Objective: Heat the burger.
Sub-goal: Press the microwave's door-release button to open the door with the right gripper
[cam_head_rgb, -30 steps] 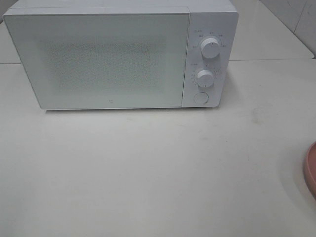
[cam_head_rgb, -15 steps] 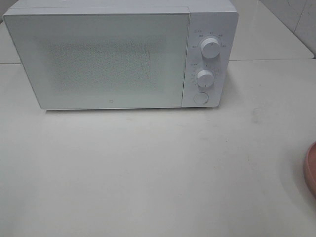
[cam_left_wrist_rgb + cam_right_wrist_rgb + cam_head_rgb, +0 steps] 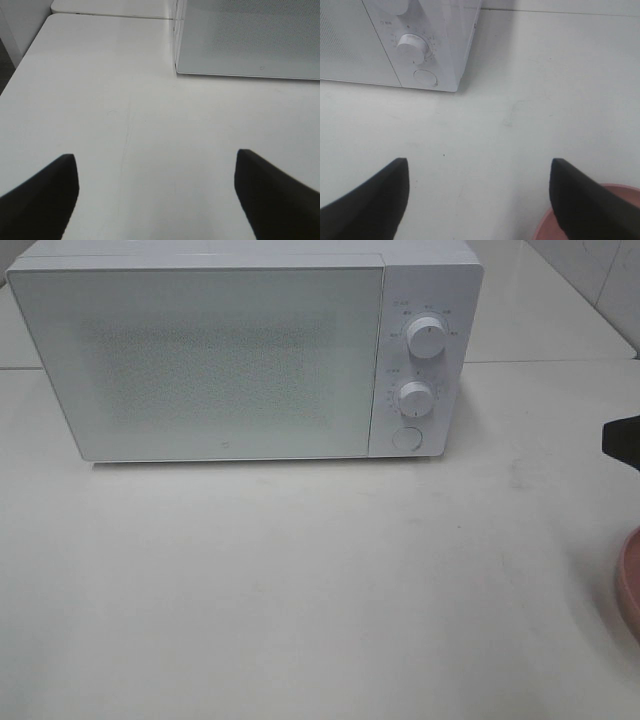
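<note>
My left pincer (image 3: 155, 165) is spread wide and holds nothing. It hangs over the smooth white tabletop (image 3: 300, 580) in front of the boxy white microwave oven (image 3: 240, 350), toward the microwave's hinge-side corner. My right pincer (image 3: 479, 170) is also spread and empty, off the microwave's control-panel side, with only its dark tip showing in the high view.

The microwave's frosted door (image 3: 200, 360) is shut. The two white round knobs (image 3: 426, 338) and the flat round release button (image 3: 406, 438) are untouched.

I cannot see the burger in any view. Only the rim of a round pink plate (image 3: 630, 585) shows, well out from the panel side of the microwave and just beside my right fingertip. I judge the burger sits on the plate's hidden part, but I cannot confirm it.

I take this to be the very start, the approach before opening. Next I need to press the button squarely so the door swings free. My left pincer must stay clear of the door's arc, and then I fetch the burger.
</note>
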You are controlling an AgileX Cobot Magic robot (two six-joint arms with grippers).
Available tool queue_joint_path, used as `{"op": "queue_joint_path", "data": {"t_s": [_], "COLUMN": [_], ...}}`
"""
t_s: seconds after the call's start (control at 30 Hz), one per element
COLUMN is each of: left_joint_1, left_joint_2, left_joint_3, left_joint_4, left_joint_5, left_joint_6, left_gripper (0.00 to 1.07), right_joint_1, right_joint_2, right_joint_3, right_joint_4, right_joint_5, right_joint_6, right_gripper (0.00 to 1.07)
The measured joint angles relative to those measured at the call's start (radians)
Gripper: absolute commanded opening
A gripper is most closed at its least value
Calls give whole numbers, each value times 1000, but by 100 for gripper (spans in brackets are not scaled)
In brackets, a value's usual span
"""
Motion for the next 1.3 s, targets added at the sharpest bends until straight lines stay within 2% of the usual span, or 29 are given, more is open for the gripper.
{"op": "queue_joint_path", "data": {"t_s": [0.7,0.9,0.97,1.0,1.07,1.17,1.23,1.27,1.3], "left_joint_1": [0,0,0,0,0,0,0,0,0], "left_joint_2": [0,0,0,0,0,0,0,0,0], "left_joint_3": [0,0,0,0,0,0,0,0,0], "left_joint_4": [0,0,0,0,0,0,0,0,0], "left_joint_5": [0,0,0,0,0,0,0,0,0], "left_joint_6": [0,0,0,0,0,0,0,0,0], "left_gripper": [78,78,78,78,78,78,78,78,78], "right_joint_1": [0,0,0,0,3,19,80,80,127], "right_joint_2": [402,505,553,553,601,635,685,685,720], "right_joint_3": [0,33,63,63,97,117,140,140,144], "right_joint_4": [1,1,3,3,31,77,167,167,221], "right_joint_5": [-530,-757,-901,-901,-1019,-1081,-1166,-1166,-1209], "right_joint_6": [2,-30,-53,-53,-76,-105,-162,-162,-197], "right_gripper": [75,75,75,75,75,75,75,75,75]}}
